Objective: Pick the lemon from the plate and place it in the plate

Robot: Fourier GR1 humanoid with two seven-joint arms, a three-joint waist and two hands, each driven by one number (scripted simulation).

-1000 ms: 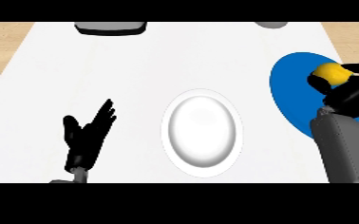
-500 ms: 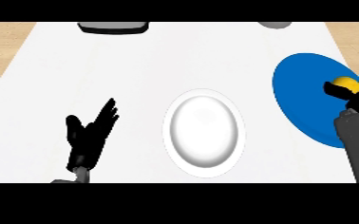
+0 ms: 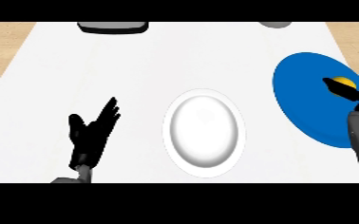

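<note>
At the right edge of the head view, the right hand (image 3: 341, 90) curls round the lemon (image 3: 344, 80), which shows against the blue plate (image 3: 305, 99) on the desk (image 3: 140, 66). Near centre lies the white plate (image 3: 203, 130), well apart from it. At lower left the left hand (image 3: 91, 137) rests open, fingers up.

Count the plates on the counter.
2. The blue plate lies at the right edge, with the lemon at its right side; the white plate lies in the middle. A dark grey thing and a pale grey thing, cut off at the far edge, are unclear.
</note>
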